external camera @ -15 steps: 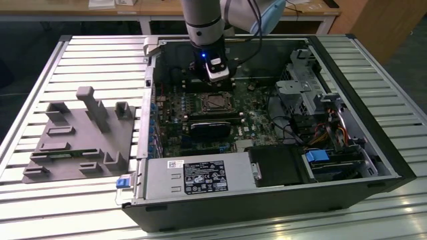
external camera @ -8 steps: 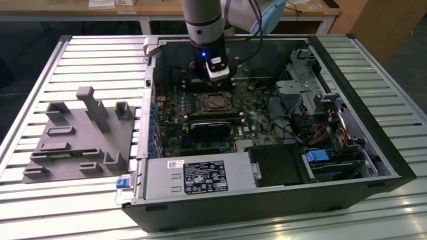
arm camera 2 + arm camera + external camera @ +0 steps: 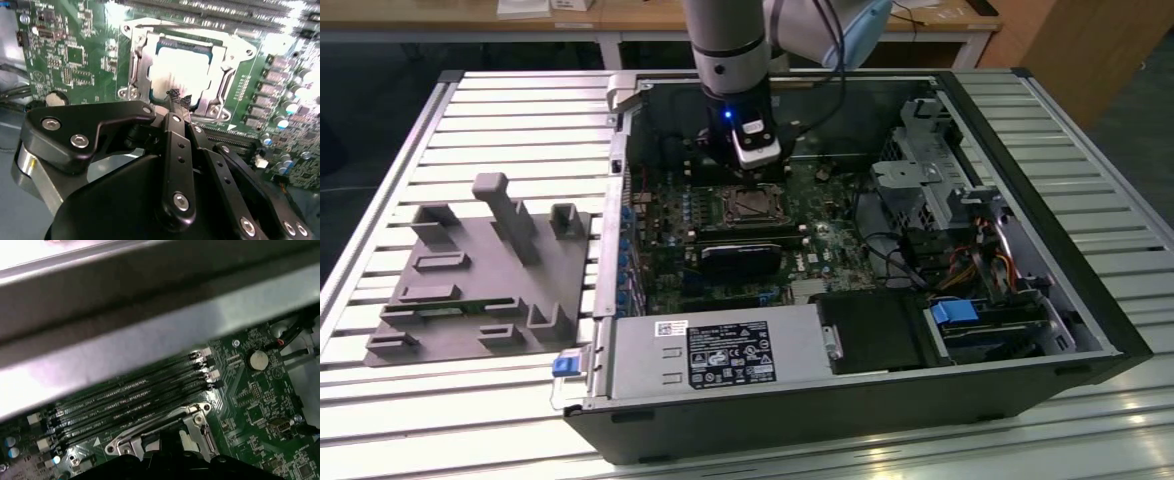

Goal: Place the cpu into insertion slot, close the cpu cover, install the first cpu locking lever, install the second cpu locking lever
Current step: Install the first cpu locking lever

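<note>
Two jaws (image 3: 180,101) pressed together hover just above the cpu (image 3: 181,70) seated in the insertion slot (image 3: 140,65), at 12 o'clock of them; any slip could scrape its lid.

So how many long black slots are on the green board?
At least 4. The long black slots lie side by side between the insertion slot and the case wall; some are partly hidden.

Socket (image 3: 165,432) in the first wrist view cut off by the picture's edge and partly behind dark gripper parts, chip (image 3: 182,75) in the second wrist view washed out by glare, its near edge behind the gripper (image 3: 180,98), locking levers too blurred to tell apart.
</note>
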You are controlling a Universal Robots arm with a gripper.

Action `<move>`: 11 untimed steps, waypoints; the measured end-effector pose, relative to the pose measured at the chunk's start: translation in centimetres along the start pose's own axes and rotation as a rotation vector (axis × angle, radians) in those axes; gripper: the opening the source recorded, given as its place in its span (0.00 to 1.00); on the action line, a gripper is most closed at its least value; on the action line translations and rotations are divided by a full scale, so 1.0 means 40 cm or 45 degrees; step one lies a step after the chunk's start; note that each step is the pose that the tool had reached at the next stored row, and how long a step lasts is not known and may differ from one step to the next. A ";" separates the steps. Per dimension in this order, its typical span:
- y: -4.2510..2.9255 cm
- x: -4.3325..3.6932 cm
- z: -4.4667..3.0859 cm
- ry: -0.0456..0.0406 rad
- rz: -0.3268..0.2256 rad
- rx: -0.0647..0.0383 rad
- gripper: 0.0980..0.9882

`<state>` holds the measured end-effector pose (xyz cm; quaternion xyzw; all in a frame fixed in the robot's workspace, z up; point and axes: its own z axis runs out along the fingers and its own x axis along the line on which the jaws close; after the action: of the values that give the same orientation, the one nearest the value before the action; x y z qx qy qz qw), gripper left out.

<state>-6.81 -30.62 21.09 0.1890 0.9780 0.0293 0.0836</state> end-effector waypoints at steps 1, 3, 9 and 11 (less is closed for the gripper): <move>-0.003 -0.001 0.000 0.003 0.000 0.002 0.00; -0.008 -0.003 0.000 0.012 -0.002 0.008 0.00; -0.017 -0.009 0.001 0.045 -0.012 0.027 0.00; -0.024 -0.016 0.002 0.062 -0.018 0.036 0.00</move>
<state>-6.56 -31.75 21.03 0.1826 0.9813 0.0196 0.0572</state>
